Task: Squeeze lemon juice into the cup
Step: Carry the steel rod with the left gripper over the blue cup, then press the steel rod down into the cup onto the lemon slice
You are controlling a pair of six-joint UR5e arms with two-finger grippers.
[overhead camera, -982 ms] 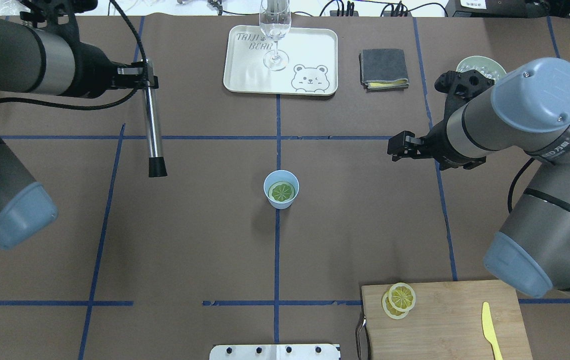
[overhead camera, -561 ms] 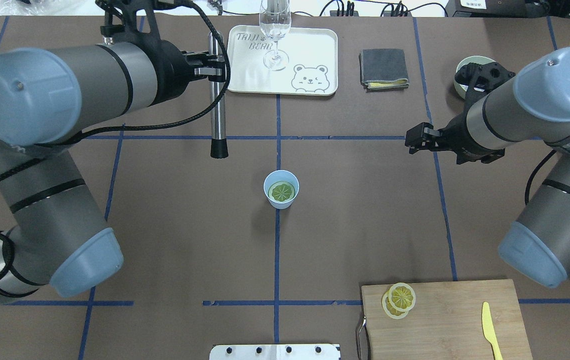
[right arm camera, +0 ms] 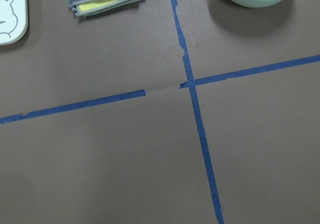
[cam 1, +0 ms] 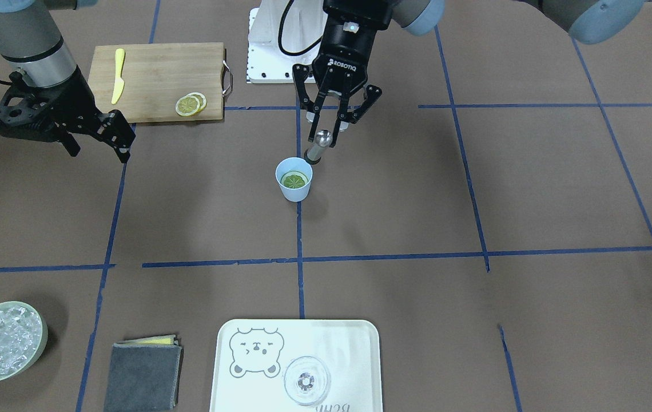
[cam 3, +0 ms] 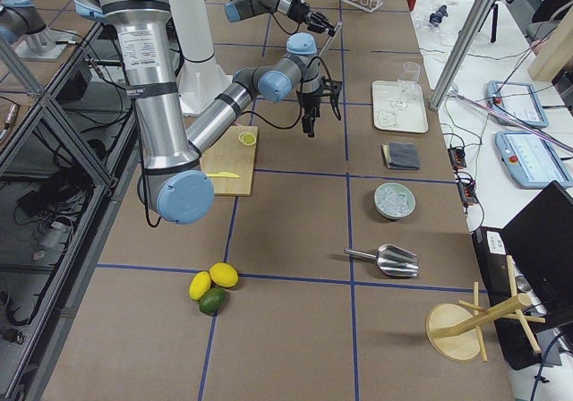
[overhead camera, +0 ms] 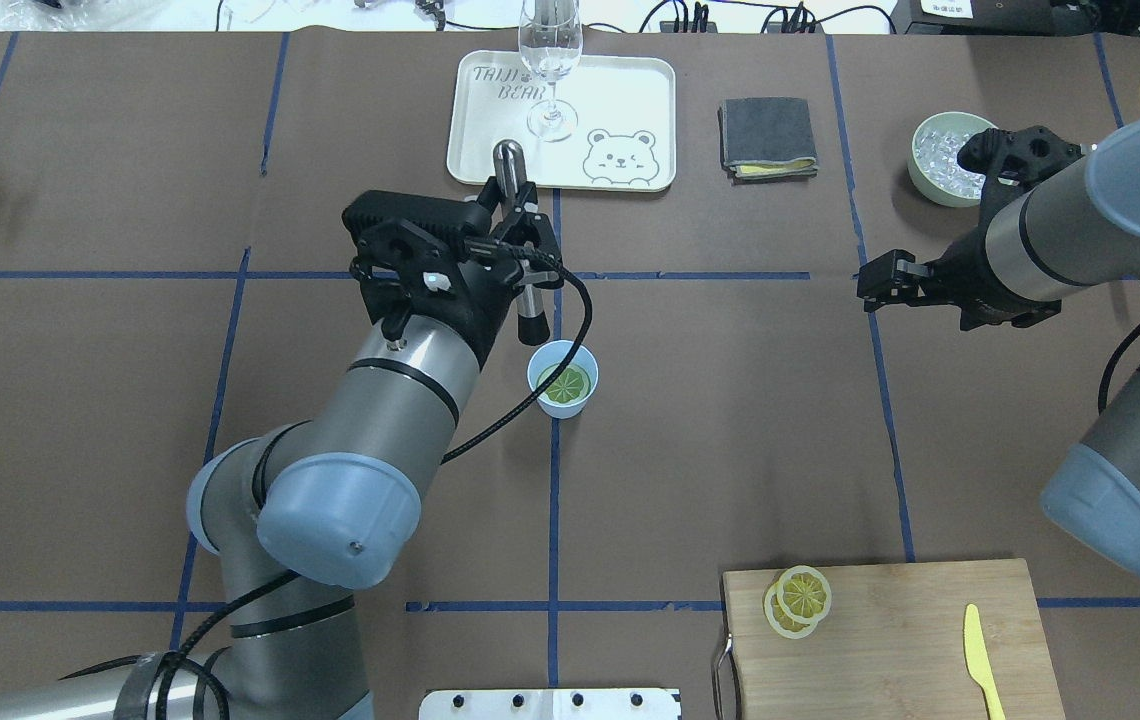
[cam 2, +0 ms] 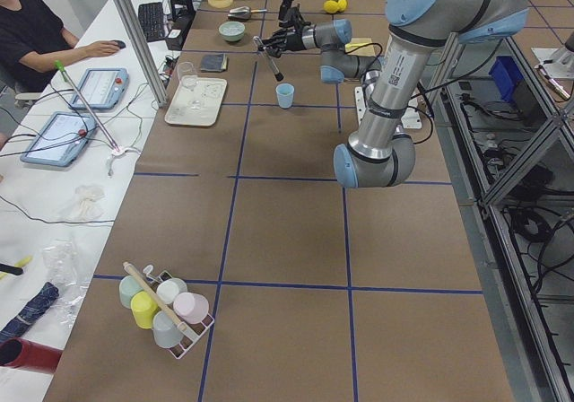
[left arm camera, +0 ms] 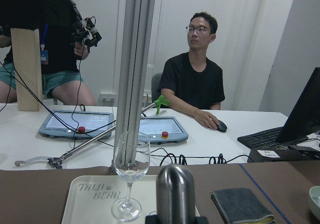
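The light-blue cup (overhead camera: 562,378) stands at the table's middle, and also shows in the front view (cam 1: 294,191). A lemon slice (overhead camera: 565,383) lies flat inside it (cam 1: 294,180). My left gripper (overhead camera: 522,250) is shut on a steel muddler (overhead camera: 508,165) with a black tip. It holds the muddler nearly upright, with the tip just beside the cup's far-left rim. In the front view this gripper (cam 1: 329,130) and muddler (cam 1: 321,140) are just behind the cup. My right gripper (overhead camera: 867,282) is open and empty, far right of the cup.
Two more lemon slices (overhead camera: 796,600) and a yellow toy knife (overhead camera: 977,650) lie on a wooden board (overhead camera: 890,650) at front right. A white tray (overhead camera: 630,90) with a clear glass (overhead camera: 550,60), a folded cloth (overhead camera: 767,137) and a bowl of ice (overhead camera: 942,150) sit along the far edge.
My left arm has swung the muddler from the far left to the cup, turning it more upright. My right arm has drawn back to the right. The cup and slice have not moved.
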